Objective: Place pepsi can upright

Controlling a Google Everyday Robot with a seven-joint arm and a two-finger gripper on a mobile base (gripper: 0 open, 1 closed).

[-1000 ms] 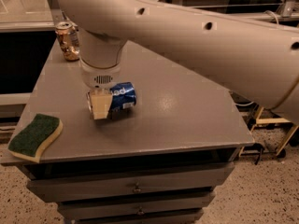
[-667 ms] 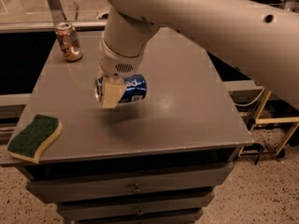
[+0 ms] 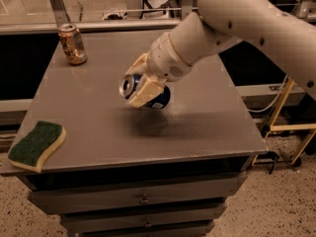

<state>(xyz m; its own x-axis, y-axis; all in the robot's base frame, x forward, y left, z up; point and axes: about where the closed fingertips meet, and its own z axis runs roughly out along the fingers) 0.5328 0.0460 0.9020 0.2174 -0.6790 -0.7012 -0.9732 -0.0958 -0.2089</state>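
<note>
- You have one pepsi can [image 3: 161, 99], held in the air above the middle of the table [image 3: 98, 107], with its shadow on the top just below.
- Its long axis lies near level, slightly tilted; one silver end faces left.
- The gripper [image 3: 140, 80] has its fingers [image 3: 144, 91] clamped on the can's sides.
- The single arm [image 3: 237, 19] reaches in from your upper right, wrist angled down-left.
- One gold can [image 3: 72, 44] stands upright at the back-left corner.
- One green sponge [image 3: 35, 144] lies on the front-left edge.

Grey table [image 3: 98, 107] carries a gold can [image 3: 72, 44] and green sponge [image 3: 35, 145]; claw [image 3: 140, 90] holds pepsi can [image 3: 161, 99] above it
</note>
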